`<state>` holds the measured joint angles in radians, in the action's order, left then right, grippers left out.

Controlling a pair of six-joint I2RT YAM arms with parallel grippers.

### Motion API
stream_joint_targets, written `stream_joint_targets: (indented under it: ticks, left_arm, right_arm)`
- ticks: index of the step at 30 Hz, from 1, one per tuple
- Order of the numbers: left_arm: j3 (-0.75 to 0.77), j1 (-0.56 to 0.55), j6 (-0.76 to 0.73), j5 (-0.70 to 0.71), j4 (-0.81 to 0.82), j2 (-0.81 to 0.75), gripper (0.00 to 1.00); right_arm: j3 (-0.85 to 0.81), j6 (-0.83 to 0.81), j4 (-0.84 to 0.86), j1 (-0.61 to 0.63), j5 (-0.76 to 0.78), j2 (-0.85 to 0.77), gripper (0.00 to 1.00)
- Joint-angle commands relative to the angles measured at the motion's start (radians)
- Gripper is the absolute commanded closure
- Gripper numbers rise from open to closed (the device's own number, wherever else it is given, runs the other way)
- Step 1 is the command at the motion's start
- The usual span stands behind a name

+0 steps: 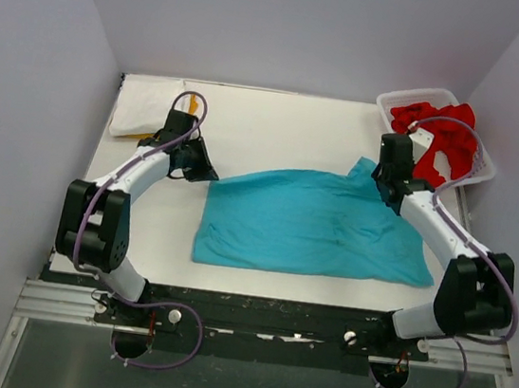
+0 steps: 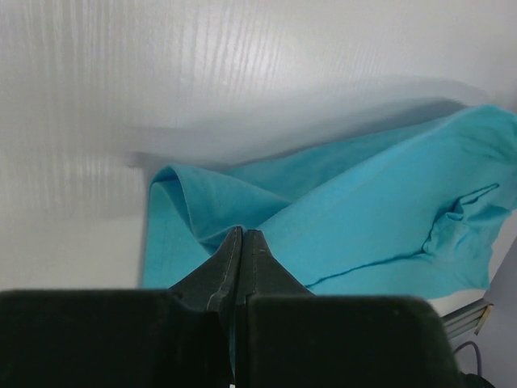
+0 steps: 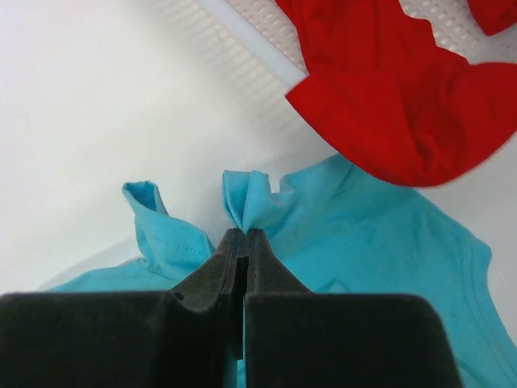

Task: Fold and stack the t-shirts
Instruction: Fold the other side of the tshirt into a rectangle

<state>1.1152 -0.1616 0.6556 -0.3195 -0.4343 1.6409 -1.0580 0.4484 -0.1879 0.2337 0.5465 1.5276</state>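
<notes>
The left tool (image 2: 242, 242) has its 2 fingers pressed together with no gap showing. They pinch a raised fold of the turquoise t-shirt (image 1: 313, 225) at its far left corner. From the left wrist view the cloth rises in a soft ridge to the fingertips and falls away flat to the right.

The right tool (image 3: 245, 242) is likewise clamped tight on the same shirt at its far right corner. A small bunched tuft of turquoise cloth stands up just past its tips, with a curled sleeve edge to the left of it.

The turquoise shirt lies spread across the middle of the white table (image 1: 277, 129) between the 2 arms. It is mostly flat, with light wrinkles, and its near edge runs close to the table's front.

Red t-shirts (image 1: 443, 142) spill over the rim of the white slatted basket (image 1: 416, 98) at the far right corner. One hangs just beside the right tool. A folded white t-shirt (image 1: 147, 103) sits at the far left corner, with a sliver of orange cloth (image 1: 193, 105) beside it.
</notes>
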Motion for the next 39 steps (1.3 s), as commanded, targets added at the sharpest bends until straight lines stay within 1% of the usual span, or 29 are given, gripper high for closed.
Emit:
stream_joint_targets:
  ticks: [1, 5, 8, 13, 17, 19, 20, 22, 24, 25, 26, 27, 28, 29, 30, 31, 32, 33, 34, 35, 36, 38, 39]
  left_arm:
    - [-0.122, -0.019, 0.027, -0.014, 0.086, -0.132, 1.00]
    - [-0.246, -0.030, 0.051, -0.003, 0.113, -0.240, 1.00]
    - [-0.314, -0.032, 0.062, 0.037, 0.099, -0.325, 1.00]
    - [-0.445, -0.035, 0.078, 0.066, 0.103, -0.455, 1.00]
    - [-0.507, -0.035, 0.094, 0.103, 0.104, -0.514, 1.00]
    - [-0.517, -0.035, 0.092, 0.105, 0.106, -0.517, 1.00]
    - [-0.520, -0.035, 0.091, 0.102, 0.111, -0.514, 1.00]
    - [-0.524, -0.035, 0.090, 0.084, 0.123, -0.496, 1.00]
    - [-0.528, -0.035, 0.089, 0.056, 0.130, -0.472, 1.00]
    - [-0.530, -0.035, 0.087, 0.050, 0.125, -0.463, 1.00]
    - [-0.535, -0.035, 0.089, 0.051, 0.112, -0.457, 1.00]
    - [-0.541, -0.035, 0.091, 0.062, 0.093, -0.457, 0.99]
    - [-0.545, -0.035, 0.094, 0.085, 0.067, -0.465, 0.92]
    - [-0.548, -0.035, 0.096, 0.107, 0.038, -0.476, 0.77]
    - [-0.549, -0.035, 0.099, 0.134, 0.001, -0.499, 0.72]
    - [-0.552, -0.035, 0.103, 0.146, -0.022, -0.532, 0.64]
    - [-0.555, -0.035, 0.107, 0.152, -0.038, -0.562, 0.49]
    - [-0.551, -0.036, 0.115, 0.163, -0.070, -0.601, 0.09]
    - [-0.543, -0.036, 0.118, 0.171, -0.095, -0.633, 0.02]
    - [-0.534, -0.038, 0.116, 0.183, -0.118, -0.674, 0.01]
    - [-0.522, -0.041, 0.118, 0.191, -0.134, -0.709, 0.02]
    - [-0.502, -0.044, 0.119, 0.181, -0.137, -0.778, 0.01]
    - [-0.494, -0.045, 0.119, 0.167, -0.122, -0.803, 0.01]
  right_arm:
    - [0.096, 0.040, -0.083, -0.001, -0.021, -0.165, 0.99]
    - [0.169, 0.073, -0.168, -0.001, -0.022, -0.289, 0.99]
    - [0.233, 0.092, -0.216, -0.002, -0.036, -0.385, 0.99]
    - [0.314, 0.127, -0.295, -0.001, -0.006, -0.541, 0.99]
    - [0.342, 0.234, -0.384, -0.002, 0.030, -0.606, 0.98]
    - [0.355, 0.313, -0.448, -0.002, 0.049, -0.613, 0.94]
    - [0.362, 0.361, -0.479, -0.001, 0.058, -0.611, 0.90]
    - [0.385, 0.426, -0.504, -0.002, 0.054, -0.608, 0.80]
    - [0.412, 0.466, -0.511, -0.003, 0.028, -0.602, 0.77]
    - [0.418, 0.489, -0.535, -0.003, 0.015, -0.601, 0.73]
    - [0.420, 0.536, -0.568, -0.002, 0.012, -0.604, 0.65]
    - [0.425, 0.571, -0.613, -0.003, 0.015, -0.617, 0.66]
    - [0.429, 0.591, -0.645, -0.003, 0.014, -0.640, 0.68]
    - [0.430, 0.649, -0.689, -0.001, 0.011, -0.670, 0.70]
    - [0.435, 0.664, -0.695, 0.000, -0.017, -0.718, 0.71]
    - [0.444, 0.687, -0.692, -0.001, -0.050, -0.767, 0.70]
    - [0.454, 0.713, -0.684, -0.001, -0.064, -0.831, 0.67]
    - [0.468, 0.694, -0.653, 0.000, -0.073, -0.886, 0.55]
    - [0.478, 0.665, -0.619, 0.000, -0.075, -0.950, 0.46]
    - [0.477, 0.662, -0.612, 0.000, -0.056, -0.996, 0.39]
    - [0.474, 0.640, -0.590, -0.001, -0.047, -1.029, 0.28]
    - [0.481, 0.553, -0.501, 0.000, -0.056, -1.078, 0.13]
    - [0.486, 0.497, -0.439, -0.002, -0.074, -1.083, 0.09]
